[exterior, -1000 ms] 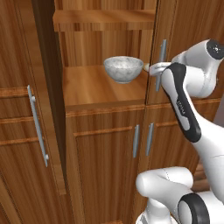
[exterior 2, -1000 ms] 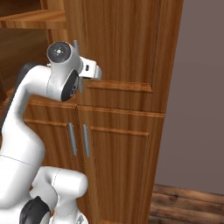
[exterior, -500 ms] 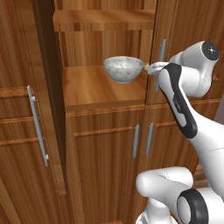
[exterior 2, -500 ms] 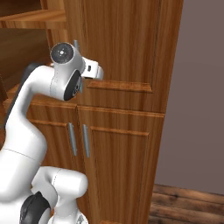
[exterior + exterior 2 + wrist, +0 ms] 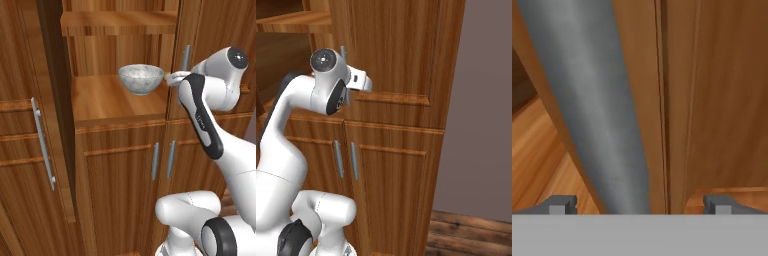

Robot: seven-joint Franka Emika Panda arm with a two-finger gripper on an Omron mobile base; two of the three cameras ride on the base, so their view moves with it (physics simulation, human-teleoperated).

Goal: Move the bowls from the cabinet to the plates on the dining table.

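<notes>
Standing on the wooden shelf [image 5: 112,100] of the tall brown wooden cabinet [image 5: 120,165], left door swung open, deep grey-white marbled bowl [image 5: 141,78] sits near the shelf's right edge. Gripper [image 5: 639,204] is spread wide, finger tips [image 5: 559,204] either side of the slim grey metal bar handle [image 5: 594,100] on the closed right door, not touching it. White arm [image 5: 210,100] reaches in just right of the bowl.

a plain grey-mauve wall [image 5: 481,100] stands right of the woodwork. below it runs a floor [image 5: 471,235] of dark brown planks, seen at the lower right. the light is even and soft, without hard shadows.
</notes>
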